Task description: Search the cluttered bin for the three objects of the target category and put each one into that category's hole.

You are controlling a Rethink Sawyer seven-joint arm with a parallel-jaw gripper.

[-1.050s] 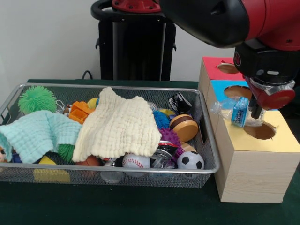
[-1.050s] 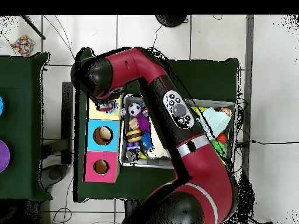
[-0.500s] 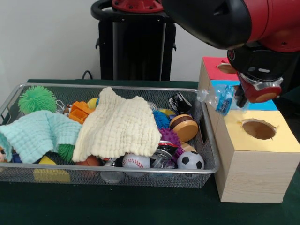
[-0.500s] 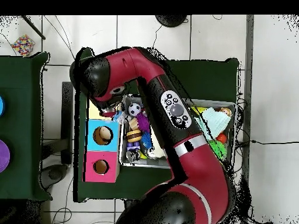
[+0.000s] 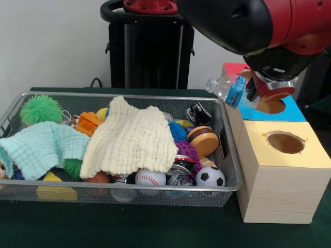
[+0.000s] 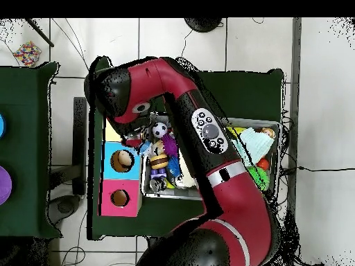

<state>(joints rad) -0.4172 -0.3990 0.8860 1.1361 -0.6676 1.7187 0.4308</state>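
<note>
- I see the end effector [image 5: 252, 89] clenched on a bottle [image 5: 226, 90], holding it in the air, tilted, cap toward the bin [image 5: 227, 155].
- The bottle hangs over the gap between the bin's edge and the box [image 5: 279, 175], beside the blue hole [image 5: 271, 106].
- The yellow hole [image 5: 285, 142] sits nearer the camera, open and unobstructed.
- In the bin, a cream cloth [image 5: 132, 138] and a mint cloth [image 5: 41, 147] cover much of the clutter; a baseball [image 5: 150, 177] and a small soccer ball [image 5: 209, 177] lie at the front wall.
- From overhead, the arm [image 6: 201, 125] arches over the bin.
</note>
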